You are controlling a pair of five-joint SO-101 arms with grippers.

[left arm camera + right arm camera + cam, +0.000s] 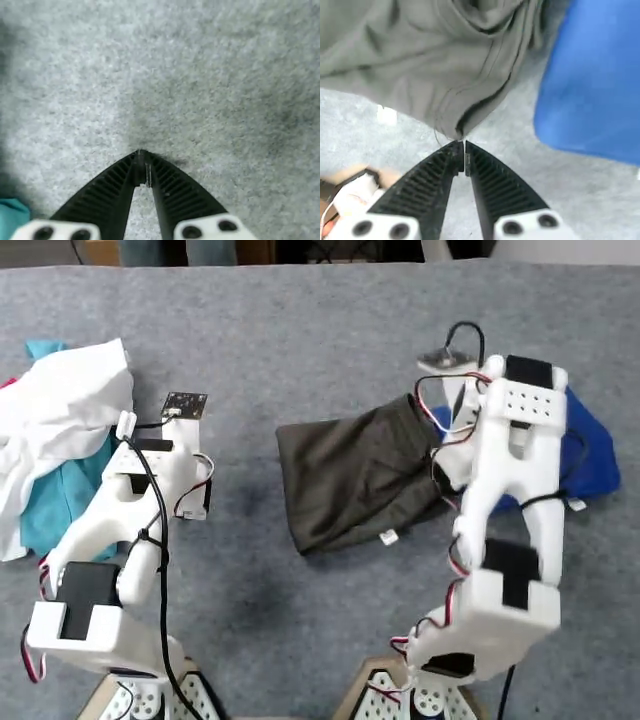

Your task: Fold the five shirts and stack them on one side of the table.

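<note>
The grey surface [330, 330] spreads over the whole high view, and the step in hand, as I judge it, is folding the olive shirt [355, 475], which lies at the centre of that frame as a loose, partly doubled-over slab and not yet a tidy packet. Its long axis runs across the frame at a shallow tilt, the left end lower and the right end higher; I cannot tell which end is the collar. The white shirt [60, 405] is heaped unfolded at the upper left, on top of the teal shirt [60, 500], which shows below and beside it. The blue shirt [590, 455] sits at the right edge, just beside the olive one and partly under my right arm. None of these is stacked, so I reckon the task is early. My right gripper [461, 147] is closed, tips together right at the creased edge of the olive shirt; whether any cloth is caught between them I cannot tell. My left gripper [141, 155] is also closed, holding nothing, over bare surface left of centre, well apart from the olive shirt. The next move calls for a sure pinch on that near edge, probably opening first, and my left gripper holding the far end so the cloth folds across its long axis without dragging. A small white tag [388, 537] pokes out at the shirt's lower edge.
</note>
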